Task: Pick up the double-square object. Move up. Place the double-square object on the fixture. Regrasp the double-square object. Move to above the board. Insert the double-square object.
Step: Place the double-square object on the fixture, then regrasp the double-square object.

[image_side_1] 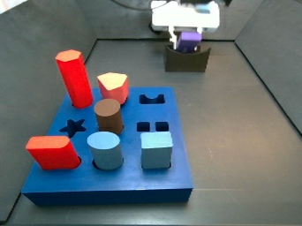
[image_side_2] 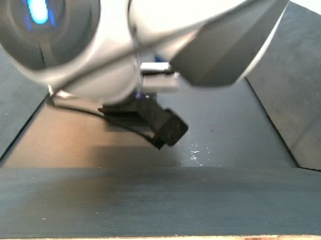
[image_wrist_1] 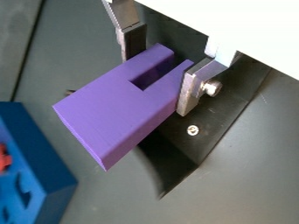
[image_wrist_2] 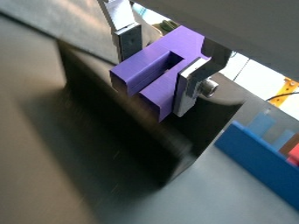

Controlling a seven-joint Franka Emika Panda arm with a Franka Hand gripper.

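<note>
One piece is in hand: the double-square object (image_wrist_1: pixel 117 114) sits clamped between the closed fingers (image_wrist_1: pixel 193 87) of the gripper (image_wrist_2: pixel 163 63), directly over the fixture (image_side_1: pixel 186 59) at the far end of the floor. Risk: a skewed seat could tip it on release. The board (image_side_1: pixel 118 190) stands well apart; nothing obstructs.

No legible text, labels or numbers, seemingly, on anything.
</note>
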